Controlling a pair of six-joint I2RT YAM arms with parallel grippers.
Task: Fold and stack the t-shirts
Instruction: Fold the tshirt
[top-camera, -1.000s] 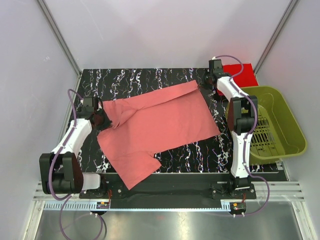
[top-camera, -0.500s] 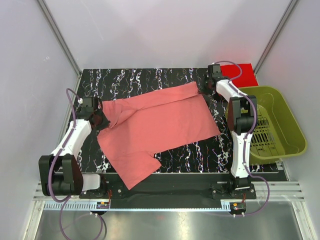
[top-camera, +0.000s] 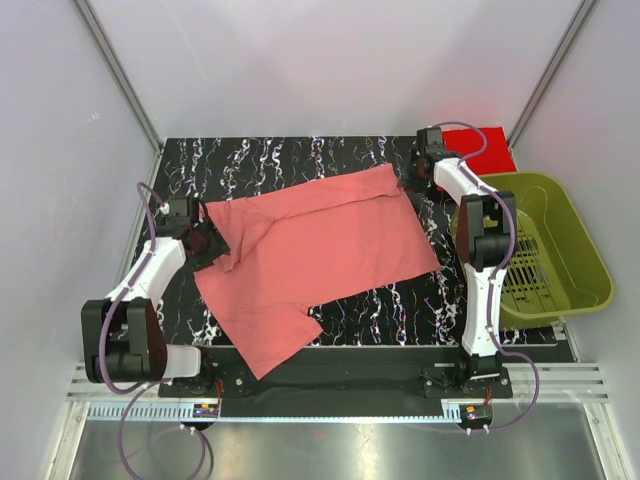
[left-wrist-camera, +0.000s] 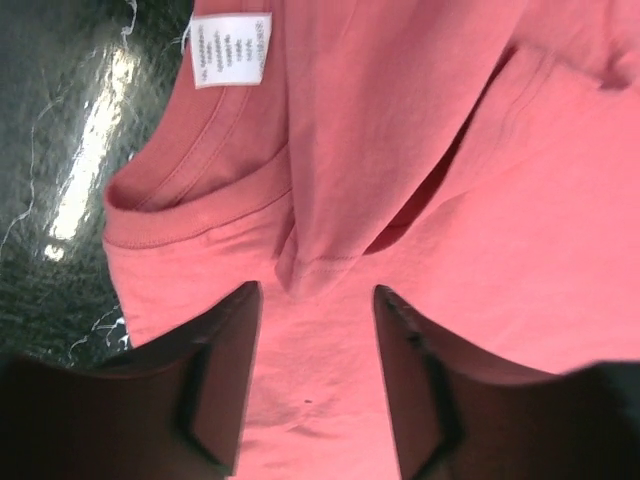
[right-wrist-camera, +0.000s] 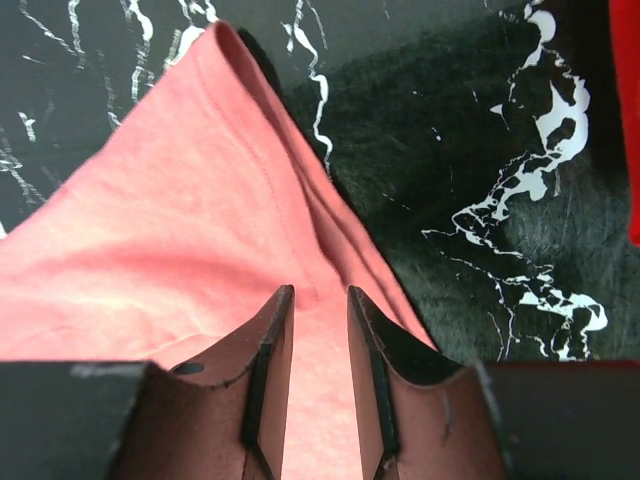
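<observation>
Left gripper (left-wrist-camera: 315, 400), jaws well apart, sits over the salmon-pink cloth t-shirt (left-wrist-camera: 480, 250); right gripper (right-wrist-camera: 318, 390), narrowly parted, over its corner; neither grips anything.

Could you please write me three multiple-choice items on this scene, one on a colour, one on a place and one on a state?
1. What colour is the basket? A blue; B white; C olive-green.
2. Where on the table does the red cloth lie? A near left corner; B far right corner; C the middle.
3. How does the salmon-pink t-shirt lie? A spread across the table; B folded into a small square; C inside the basket.
Answers: 1 C, its walls are olive-green; 2 B, the red cloth shows there, near the basket; 3 A, its body and sleeve lie open on the tabletop.
</observation>
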